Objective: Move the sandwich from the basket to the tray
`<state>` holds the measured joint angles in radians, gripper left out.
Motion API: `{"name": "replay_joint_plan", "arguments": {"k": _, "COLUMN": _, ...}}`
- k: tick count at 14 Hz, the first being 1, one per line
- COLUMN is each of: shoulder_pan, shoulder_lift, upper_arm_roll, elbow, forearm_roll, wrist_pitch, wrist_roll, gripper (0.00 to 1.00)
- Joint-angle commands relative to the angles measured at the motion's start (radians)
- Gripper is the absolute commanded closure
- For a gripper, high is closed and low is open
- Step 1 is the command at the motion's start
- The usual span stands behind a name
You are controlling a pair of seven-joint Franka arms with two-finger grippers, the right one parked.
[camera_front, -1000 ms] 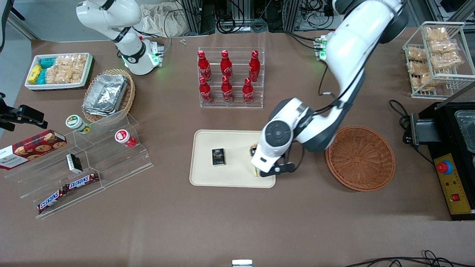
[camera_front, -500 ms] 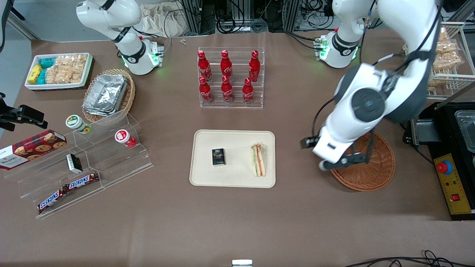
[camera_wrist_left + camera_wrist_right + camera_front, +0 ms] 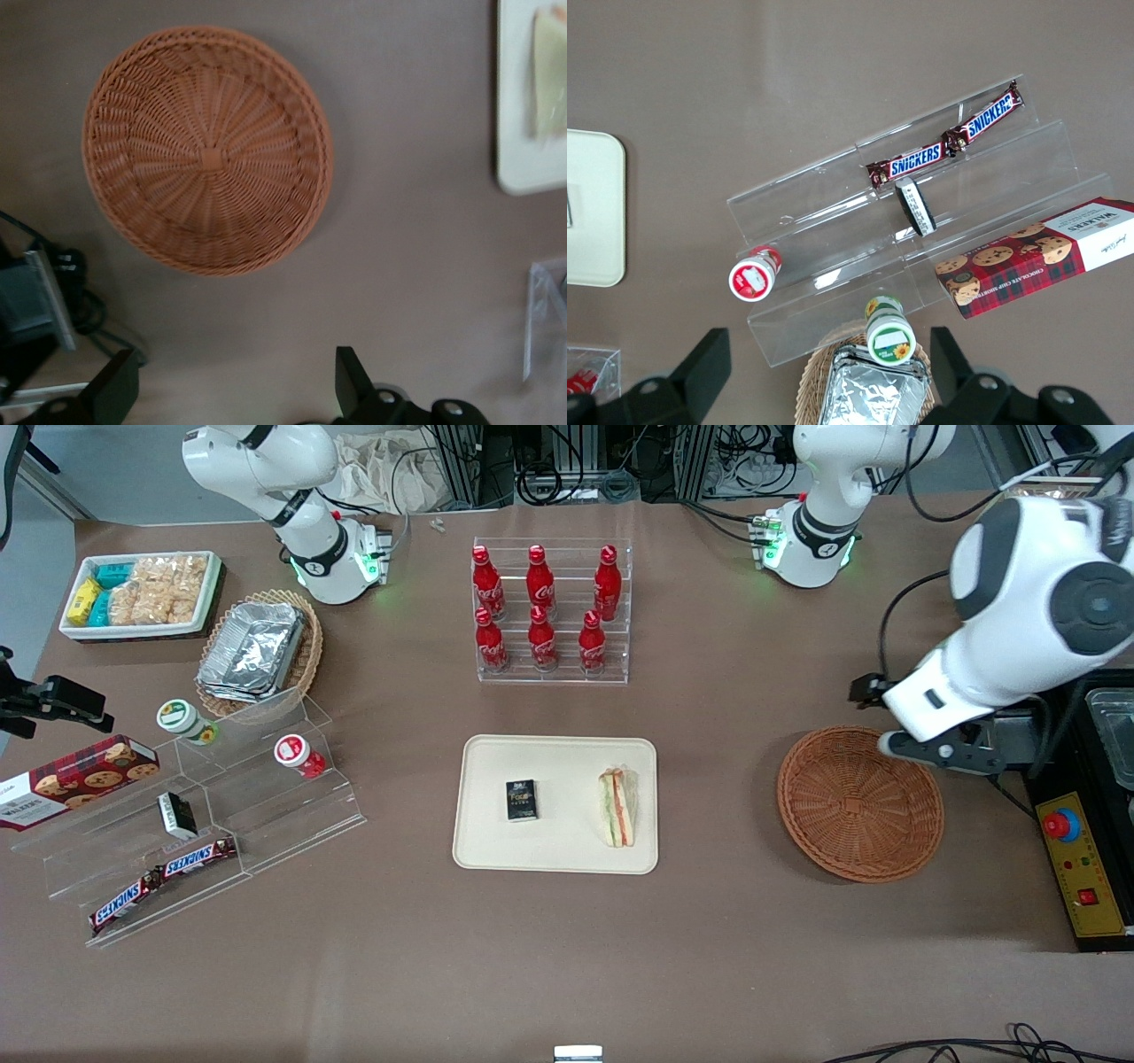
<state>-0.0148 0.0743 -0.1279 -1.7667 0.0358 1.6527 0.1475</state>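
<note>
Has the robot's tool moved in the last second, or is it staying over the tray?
Yes. The tool has left the tray, where the sandwich lies, crossed the basket, and hangs open at its rim toward the working arm's end.

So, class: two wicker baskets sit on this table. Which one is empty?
The round reddish-brown basket, beneath the open gripper, holds nothing. The paler oval basket holds foil trays. The sandwich lies on the tray.
</note>
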Motion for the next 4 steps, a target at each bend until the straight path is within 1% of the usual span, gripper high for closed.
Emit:
{"name": "replay_joint_plan", "arguments": {"k": 1, "shoulder_pan": 0.027, "shoulder_lift": 0.027, "upper_arm_roll": -0.006, "elbow": 0.1, "forearm_roll": -0.008, "wrist_pitch": -0.089, "wrist_roll": 0.076, "gripper": 0.0}}
{"name": "replay_joint_plan", "arguments": {"k": 4, "shoulder_pan": 0.021, "shoulder_lift": 0.109, "upper_arm_roll": -0.018, "elbow": 0.245, "forearm_roll": 0.058, "wrist_pitch": -0.137, "wrist_roll": 0.07, "gripper": 0.0}}
